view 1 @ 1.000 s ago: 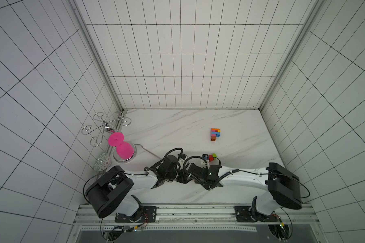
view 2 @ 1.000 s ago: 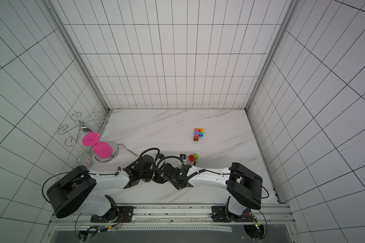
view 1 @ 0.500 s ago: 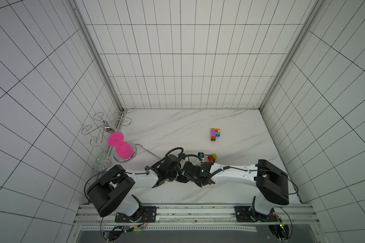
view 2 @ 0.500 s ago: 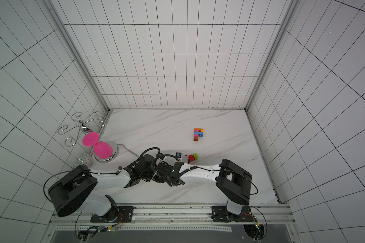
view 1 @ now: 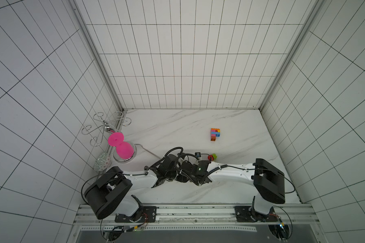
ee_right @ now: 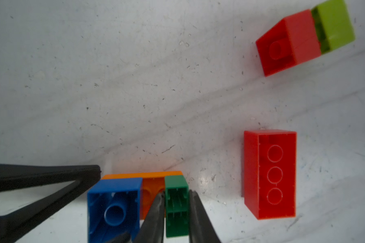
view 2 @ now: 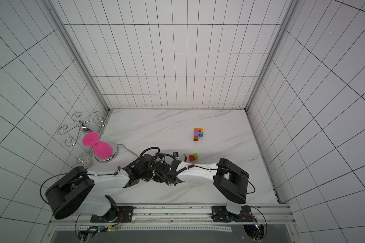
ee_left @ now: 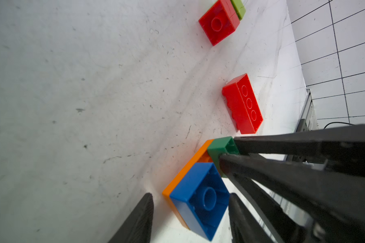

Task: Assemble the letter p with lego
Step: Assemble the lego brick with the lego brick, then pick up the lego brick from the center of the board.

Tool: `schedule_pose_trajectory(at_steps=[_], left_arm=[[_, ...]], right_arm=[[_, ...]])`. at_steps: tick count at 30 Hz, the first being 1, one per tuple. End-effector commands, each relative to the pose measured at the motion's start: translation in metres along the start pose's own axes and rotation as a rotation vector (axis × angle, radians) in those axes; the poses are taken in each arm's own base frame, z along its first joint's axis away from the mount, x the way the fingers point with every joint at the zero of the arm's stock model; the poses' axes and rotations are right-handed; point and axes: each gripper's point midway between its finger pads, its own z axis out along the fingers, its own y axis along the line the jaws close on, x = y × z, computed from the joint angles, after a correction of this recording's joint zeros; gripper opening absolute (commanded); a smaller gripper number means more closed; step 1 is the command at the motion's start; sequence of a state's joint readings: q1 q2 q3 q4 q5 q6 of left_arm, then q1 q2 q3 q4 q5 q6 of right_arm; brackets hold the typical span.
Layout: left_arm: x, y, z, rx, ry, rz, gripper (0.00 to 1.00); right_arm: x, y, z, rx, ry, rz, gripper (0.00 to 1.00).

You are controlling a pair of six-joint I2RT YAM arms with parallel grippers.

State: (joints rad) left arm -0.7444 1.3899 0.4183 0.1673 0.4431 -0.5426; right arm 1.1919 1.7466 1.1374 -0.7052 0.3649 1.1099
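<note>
While the left gripper (ee_left: 189, 196) stood spread astride the blue brick (ee_left: 200, 197), the right gripper (ee_right: 176, 194) flanked the green brick (ee_right: 176, 184), set against the orange brick (ee_right: 151, 187); whether it pinched could not be told. A square press, with the orange brick steadied, seemed required.

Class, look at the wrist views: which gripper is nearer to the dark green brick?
Right. The right gripper has a finger on each side of the dark green brick; the left gripper straddles the blue brick next to it.
</note>
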Motion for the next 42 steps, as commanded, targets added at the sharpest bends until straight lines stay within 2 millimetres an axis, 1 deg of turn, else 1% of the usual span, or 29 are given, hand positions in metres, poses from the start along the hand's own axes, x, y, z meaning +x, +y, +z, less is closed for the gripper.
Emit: schedule_pose_trajectory(at_steps=[1, 2, 4, 7, 8, 10, 12, 13, 16, 21, 24, 27, 30, 34, 39, 42], left_arm=[[-0.012, -0.004, -0.011, -0.02, -0.062, 0.047, 0.58], [-0.013, -0.004, -0.013, -0.023, -0.071, 0.051, 0.59], [-0.014, -0.005, -0.016, -0.025, -0.086, 0.059, 0.6], [-0.018, -0.007, -0.019, -0.025, -0.103, 0.067, 0.6], [-0.019, -0.008, -0.02, -0.023, -0.109, 0.072, 0.6], [-0.021, -0.009, -0.023, -0.025, -0.125, 0.081, 0.61], [-0.024, -0.011, -0.029, -0.031, -0.151, 0.098, 0.62], [-0.027, -0.011, -0.032, -0.038, -0.167, 0.106, 0.63], [-0.034, -0.012, -0.044, -0.066, -0.222, 0.134, 0.7], [-0.043, -0.017, -0.065, -0.089, -0.323, 0.182, 0.87], [-0.047, -0.019, -0.072, -0.094, -0.356, 0.196, 0.92], [-0.048, -0.019, -0.074, -0.098, -0.371, 0.2, 0.97], [-0.049, -0.018, -0.072, -0.106, -0.371, 0.2, 0.97], [-0.049, -0.016, -0.07, -0.115, -0.364, 0.195, 0.97], [-0.05, -0.015, -0.068, -0.118, -0.358, 0.192, 0.97], [-0.05, -0.015, -0.067, -0.118, -0.356, 0.192, 0.97]], right_arm=[[-0.017, 0.003, -0.027, -0.04, -0.029, -0.039, 0.45], [-0.02, 0.002, -0.029, -0.046, -0.03, -0.042, 0.48], [-0.023, -0.004, -0.029, -0.051, -0.025, -0.037, 0.58], [-0.026, -0.013, -0.031, -0.066, -0.028, -0.036, 0.6], [-0.026, -0.019, -0.033, -0.068, -0.033, -0.04, 0.64], [-0.036, -0.023, -0.041, -0.124, -0.081, -0.026, 0.67], [-0.043, -0.034, -0.048, -0.164, -0.115, -0.023, 0.74], [-0.047, -0.039, -0.051, -0.191, -0.13, -0.02, 0.75], [-0.055, -0.062, -0.052, -0.251, -0.145, -0.001, 0.75], [-0.067, -0.106, -0.055, -0.349, -0.153, 0.102, 0.75], [-0.071, -0.127, -0.055, -0.404, -0.147, 0.166, 0.75], [-0.071, -0.142, -0.052, -0.44, -0.133, 0.219, 0.75], [-0.071, -0.15, -0.049, -0.464, -0.112, 0.246, 0.75], [-0.068, -0.148, -0.04, -0.484, -0.058, 0.24, 0.74], [-0.051, -0.133, -0.02, -0.53, 0.044, 0.21, 0.7], [-0.04, -0.127, -0.011, -0.492, 0.067, 0.157, 0.69]])
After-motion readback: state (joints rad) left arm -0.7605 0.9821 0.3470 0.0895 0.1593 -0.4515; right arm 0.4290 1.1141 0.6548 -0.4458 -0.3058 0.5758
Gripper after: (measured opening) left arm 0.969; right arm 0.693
